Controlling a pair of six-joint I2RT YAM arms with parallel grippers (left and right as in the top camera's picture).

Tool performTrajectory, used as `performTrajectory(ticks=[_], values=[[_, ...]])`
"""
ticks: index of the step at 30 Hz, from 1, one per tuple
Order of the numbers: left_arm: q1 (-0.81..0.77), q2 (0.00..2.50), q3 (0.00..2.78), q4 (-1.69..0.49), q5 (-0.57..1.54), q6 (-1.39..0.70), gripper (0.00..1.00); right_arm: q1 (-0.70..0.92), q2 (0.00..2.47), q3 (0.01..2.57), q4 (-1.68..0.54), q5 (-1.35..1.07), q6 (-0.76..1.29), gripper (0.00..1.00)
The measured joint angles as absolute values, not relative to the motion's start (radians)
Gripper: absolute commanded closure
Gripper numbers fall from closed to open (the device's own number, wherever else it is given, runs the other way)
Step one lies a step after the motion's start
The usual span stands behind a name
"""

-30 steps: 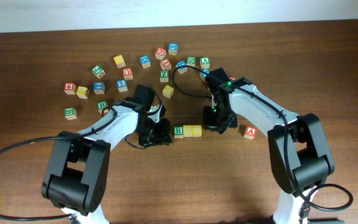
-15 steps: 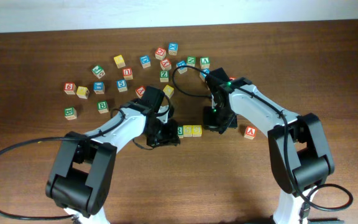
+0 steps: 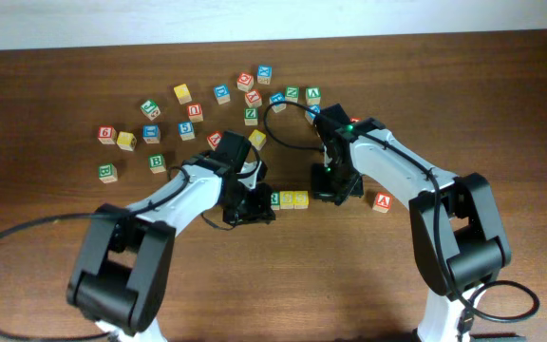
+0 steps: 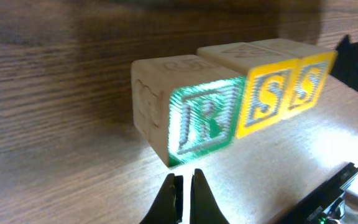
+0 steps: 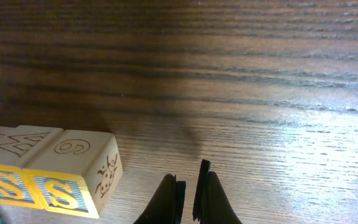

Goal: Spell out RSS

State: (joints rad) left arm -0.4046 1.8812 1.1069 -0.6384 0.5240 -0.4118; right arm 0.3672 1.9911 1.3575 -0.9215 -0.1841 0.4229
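Three letters are standing in line on the brown wooden table (image 3: 368, 285). At the left, the left hand (image 4: 186, 186) is hovering just beside the row, fingers pinched nearly together and gripping nothing. Next, the green-faced wooden R cube (image 4: 204, 121) is touching the first yellow-faced wooden S cube (image 4: 267, 99), which is touching the second yellow-faced wooden S cube (image 4: 309, 84). Beyond them, the right hand (image 5: 188, 186) is hanging all but closed, also empty. The cubes are probably light, rigid and quick to slide, so any correction is best made by pinching opposite flat side faces.

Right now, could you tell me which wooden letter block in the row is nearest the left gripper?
The green-faced wooden R block, directly before the left gripper; the other two are yellow S blocks.
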Motion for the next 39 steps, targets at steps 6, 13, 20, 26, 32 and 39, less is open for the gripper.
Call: performTrajectory(ticks=[6,13,20,26,32,39], values=[[-0.260,1.792,1.106,-0.681,0.382,-0.407,1.00,0.367,1.991,1.354,-0.921,-0.184,0.423,0.96],[-0.285,1.827,1.105,-0.632,0.302,-0.407,1.00,0.390,1.991,1.353,-0.899,-0.184,0.423,0.96],[-0.311,1.827,1.104,-0.618,0.298,-0.412,1.00,0.394,1.991,1.351,-0.873,-0.210,0.423,0.96],[-0.364,1.891,1.103,-0.554,0.306,-0.443,1.00,0.431,1.991,1.351,-0.859,-0.227,0.423,0.96],[-0.391,1.891,1.103,-0.535,0.311,-0.446,1.00,0.431,1.991,1.351,-0.839,-0.252,0.424,0.96],[-0.393,1.891,1.103,-0.516,0.306,-0.446,1.00,0.431,1.991,1.351,-0.840,-0.256,0.424,0.96]])
